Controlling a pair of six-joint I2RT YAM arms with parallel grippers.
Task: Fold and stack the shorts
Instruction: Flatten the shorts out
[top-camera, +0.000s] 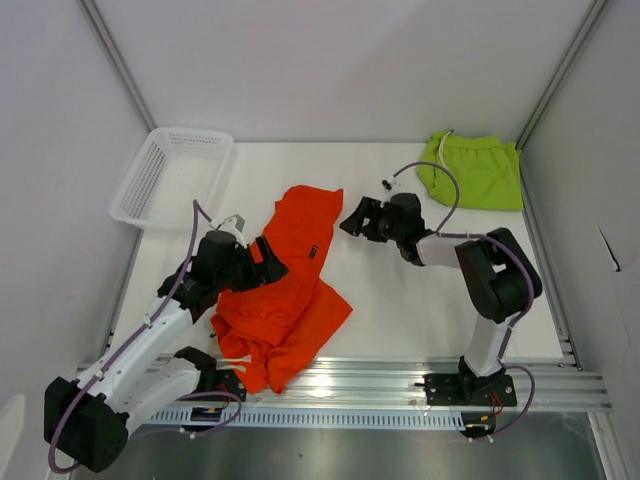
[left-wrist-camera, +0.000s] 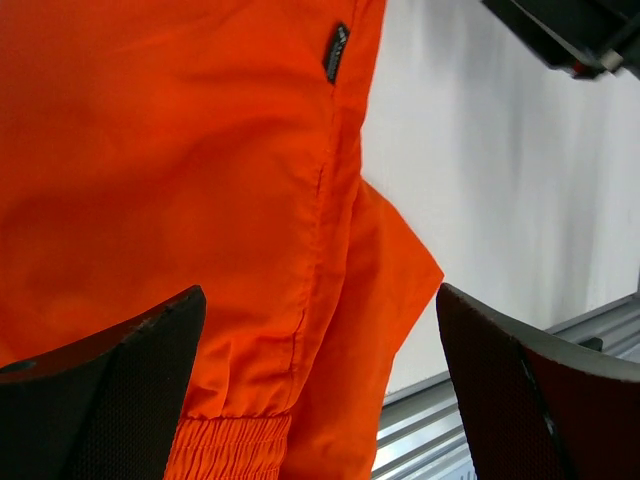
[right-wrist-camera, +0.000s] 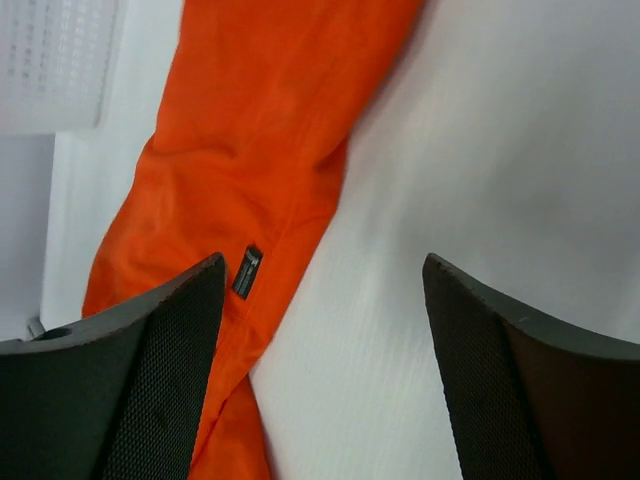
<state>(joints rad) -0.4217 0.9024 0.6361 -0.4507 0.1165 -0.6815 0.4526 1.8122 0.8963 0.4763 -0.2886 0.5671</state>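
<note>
Bunching is the likely fault: with the orange shorts (top-camera: 290, 290) rumpled on the table (top-camera: 420, 300) and the left gripper (top-camera: 268, 262) over them, the right gripper (top-camera: 352, 222) just beside, both spread wide and empty, a one-layer pinch could skew the fold

Left claw (top-camera: 270, 262) and right claw (top-camera: 349, 221), the 2 spread wide, pointing inward.
</note>
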